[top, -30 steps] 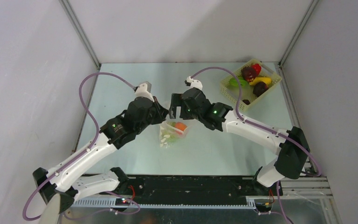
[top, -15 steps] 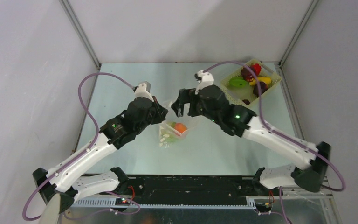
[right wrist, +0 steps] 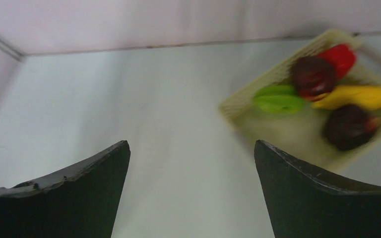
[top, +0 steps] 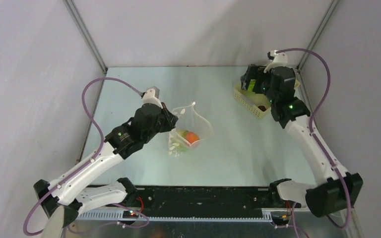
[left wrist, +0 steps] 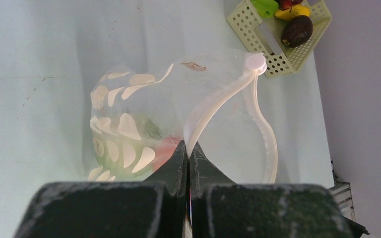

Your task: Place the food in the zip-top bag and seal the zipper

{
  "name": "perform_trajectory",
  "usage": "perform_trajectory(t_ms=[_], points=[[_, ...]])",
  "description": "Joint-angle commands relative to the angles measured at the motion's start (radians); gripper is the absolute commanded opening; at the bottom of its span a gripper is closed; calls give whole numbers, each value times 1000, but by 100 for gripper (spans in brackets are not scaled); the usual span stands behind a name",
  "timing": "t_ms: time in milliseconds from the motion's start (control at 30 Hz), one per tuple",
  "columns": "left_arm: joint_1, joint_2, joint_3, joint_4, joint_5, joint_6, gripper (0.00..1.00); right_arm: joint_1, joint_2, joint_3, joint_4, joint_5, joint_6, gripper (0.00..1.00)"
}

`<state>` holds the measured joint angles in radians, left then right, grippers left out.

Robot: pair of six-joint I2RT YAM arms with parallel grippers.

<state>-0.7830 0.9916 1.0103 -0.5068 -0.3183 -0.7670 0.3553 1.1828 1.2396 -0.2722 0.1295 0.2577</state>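
1. My left pincer [left wrist: 188,148] is pinched tight on the zipper strip [left wrist: 213,101] of the bag [left wrist: 124,114], gripping it at the end of the mouth nearest me.
2. The bag sits near the middle of the bench [top: 228,153], a little toward the left edge. Its mouth gapes, with the two halves of the strip bowed apart and meeting again at the far end.
3. Inside the bag lies an orange piece of food [top: 192,136], with a green bit [top: 183,133] just beside it.
4. My right pincer [right wrist: 191,144] stands wide with nothing between its fingers, up over the far right corner of the bench.
5. In that corner is the basket [right wrist: 258,89]. It holds a green piece [right wrist: 278,99], a maroon piece [right wrist: 312,74], a red piece [right wrist: 340,57], a yellow piece [right wrist: 357,96] and a second maroon piece [right wrist: 349,126].
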Motion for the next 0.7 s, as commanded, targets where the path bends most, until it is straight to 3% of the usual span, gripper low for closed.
perform_trajectory(t_ms=[0,100,267,533,667], points=[[5,-41,13,-10,-34,15,0,-164,101,-28,192,-283,-422,99],[5,-45,12,-19,-51,14,0,-282,188,-29,241,-419,-563,99],[5,-33,16,7,-49,29,0,-396,364,-11,353,-434,-717,100],[5,50,144,-22,-30,74,0,-449,612,115,425,-409,-763,100],[5,112,215,-38,-101,96,0,-450,723,203,430,-342,-730,99]])
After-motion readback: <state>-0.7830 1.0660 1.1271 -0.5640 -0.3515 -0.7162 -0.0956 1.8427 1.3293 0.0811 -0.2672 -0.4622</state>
